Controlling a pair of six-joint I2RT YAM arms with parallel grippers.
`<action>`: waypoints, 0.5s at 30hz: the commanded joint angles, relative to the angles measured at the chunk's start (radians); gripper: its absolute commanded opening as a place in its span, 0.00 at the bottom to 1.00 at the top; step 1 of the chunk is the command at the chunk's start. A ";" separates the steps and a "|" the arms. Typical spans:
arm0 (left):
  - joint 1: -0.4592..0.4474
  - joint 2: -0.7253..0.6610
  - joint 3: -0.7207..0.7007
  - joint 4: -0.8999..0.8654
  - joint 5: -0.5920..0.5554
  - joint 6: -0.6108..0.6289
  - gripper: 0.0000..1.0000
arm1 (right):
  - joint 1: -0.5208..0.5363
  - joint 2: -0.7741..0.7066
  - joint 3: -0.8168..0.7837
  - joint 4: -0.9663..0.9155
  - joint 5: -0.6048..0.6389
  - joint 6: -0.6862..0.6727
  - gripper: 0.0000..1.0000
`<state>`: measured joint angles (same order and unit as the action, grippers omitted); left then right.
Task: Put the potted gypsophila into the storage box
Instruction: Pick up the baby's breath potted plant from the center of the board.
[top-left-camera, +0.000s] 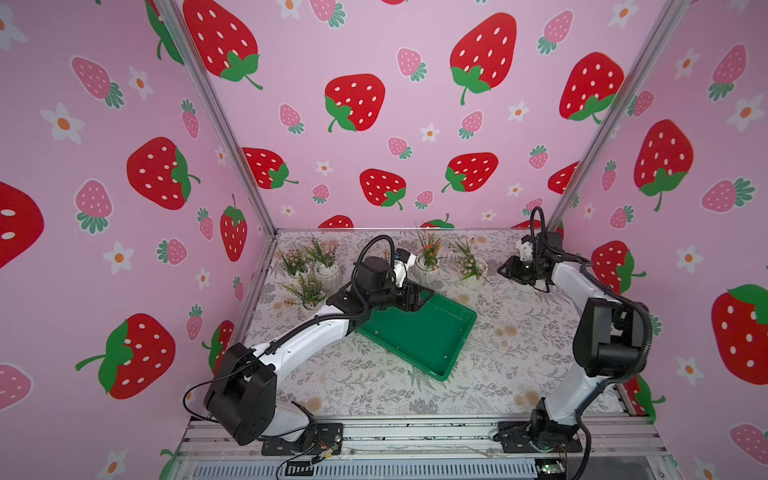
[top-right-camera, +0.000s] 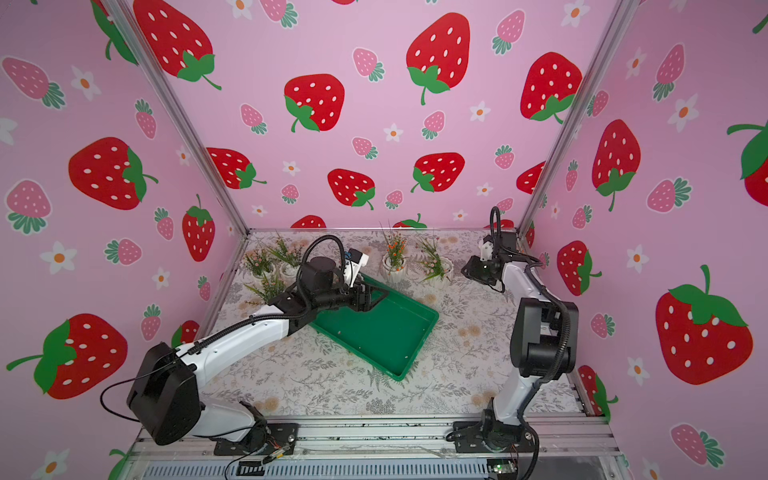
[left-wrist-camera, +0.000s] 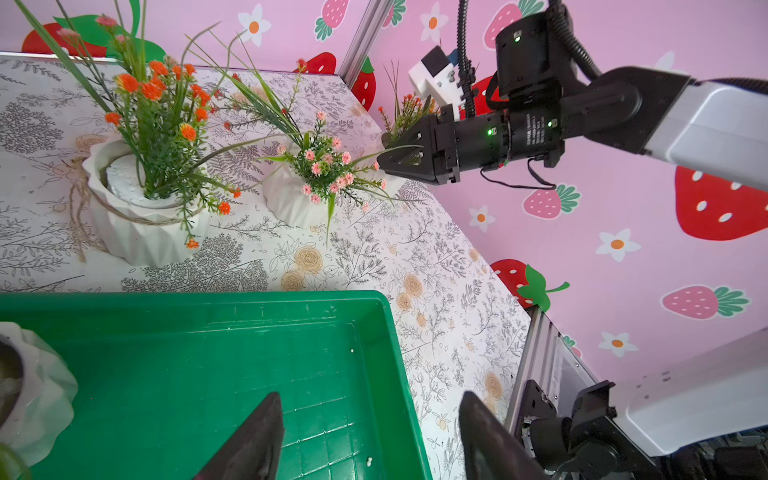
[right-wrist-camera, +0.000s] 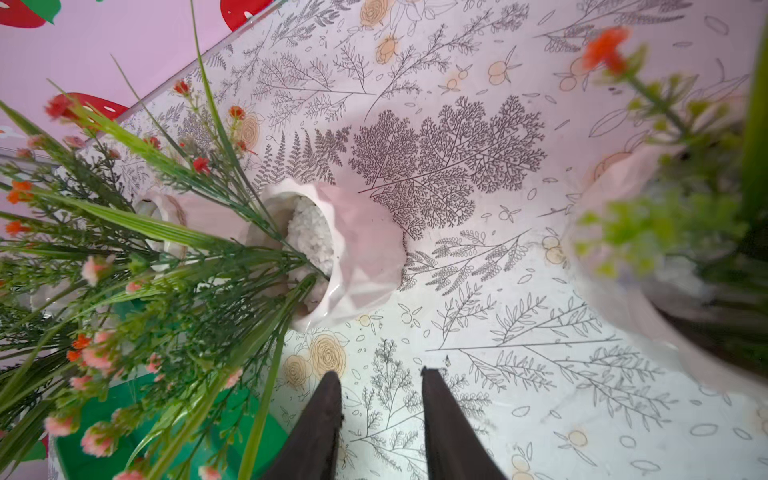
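Note:
The green storage box (top-left-camera: 415, 332) (top-right-camera: 382, 332) lies mid-table, turned at an angle. My left gripper (left-wrist-camera: 370, 415) (top-left-camera: 419, 299) hangs open and empty over its far corner, one finger above the floor, the other outside the wall. A white pot (left-wrist-camera: 37, 395) stands in the box beside it. The orange-flowered gypsophila (top-left-camera: 428, 266) (left-wrist-camera: 137, 224) and a pink-flowered one (top-left-camera: 471, 270) (right-wrist-camera: 357, 249) stand behind the box. My right gripper (right-wrist-camera: 380, 374) (top-left-camera: 503, 270) is low beside the pink one, slightly open, empty. Three more pots (top-left-camera: 309, 297) cluster at the back left.
Another pot (right-wrist-camera: 623, 249) shows blurred, close to the right wrist camera. Pink strawberry walls and aluminium posts (top-left-camera: 232, 137) close in the table on three sides. A metal rail (top-left-camera: 415, 432) carrying both arm bases runs along the front edge.

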<state>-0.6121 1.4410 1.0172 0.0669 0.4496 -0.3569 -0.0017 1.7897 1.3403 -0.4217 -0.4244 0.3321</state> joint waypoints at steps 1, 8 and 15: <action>-0.004 -0.032 -0.003 -0.021 -0.029 0.047 0.69 | 0.004 0.022 0.049 -0.023 -0.005 -0.019 0.33; -0.005 -0.050 0.012 -0.081 -0.114 0.047 0.69 | 0.051 0.078 0.127 -0.047 -0.004 -0.033 0.31; -0.003 -0.045 0.031 -0.151 -0.206 0.039 0.68 | 0.102 0.161 0.229 -0.102 0.016 -0.048 0.32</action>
<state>-0.6128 1.4052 1.0161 -0.0364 0.2947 -0.3340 0.0834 1.9160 1.5173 -0.4610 -0.4244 0.3111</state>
